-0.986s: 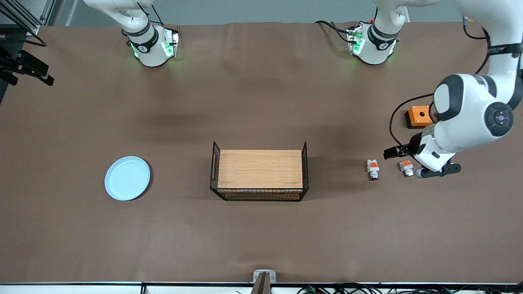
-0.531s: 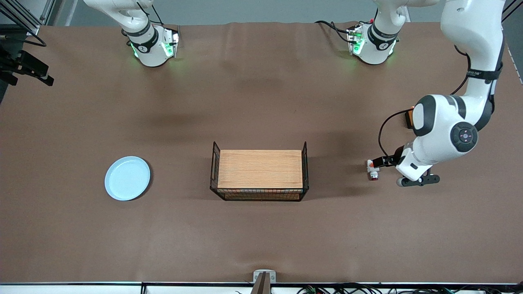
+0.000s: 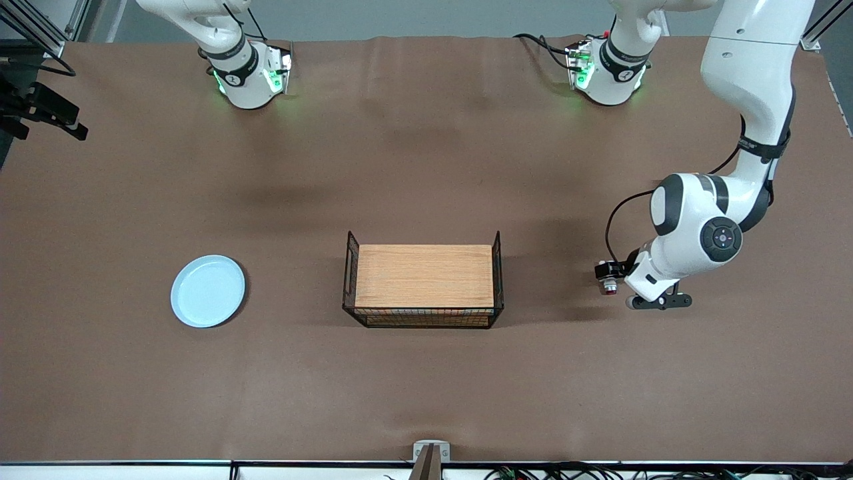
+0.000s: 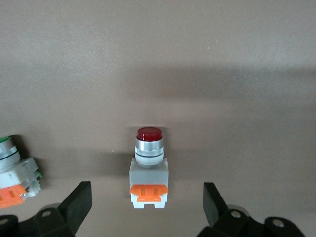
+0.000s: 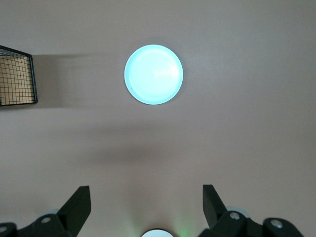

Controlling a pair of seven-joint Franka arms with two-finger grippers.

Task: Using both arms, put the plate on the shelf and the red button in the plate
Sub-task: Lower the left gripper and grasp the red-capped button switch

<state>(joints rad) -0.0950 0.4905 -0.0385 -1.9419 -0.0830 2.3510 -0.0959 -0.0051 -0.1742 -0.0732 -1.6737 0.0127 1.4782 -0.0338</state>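
Note:
The red button (image 3: 608,287) lies on the table toward the left arm's end; only its dark red cap end shows from under the left hand. In the left wrist view it (image 4: 148,168) lies between the fingers, red cap pointing away from them. My left gripper (image 3: 650,291) hangs over it, open and empty (image 4: 147,200). The pale-blue plate (image 3: 208,291) lies toward the right arm's end. My right gripper (image 5: 146,207) is open and empty, high above the table, with the plate (image 5: 153,74) far below it. The front view shows this gripper's dark fingers at its left edge.
A black wire basket with a wooden top (image 3: 424,277) stands mid-table; its corner shows in the right wrist view (image 5: 17,74). A similar white-orange part (image 4: 12,173) lies beside the red button, hidden under the left hand in the front view.
The left arm has swung toward the basket, from over the other white-orange part to over the red button. It now covers that part and the orange box. The plate has not moved.

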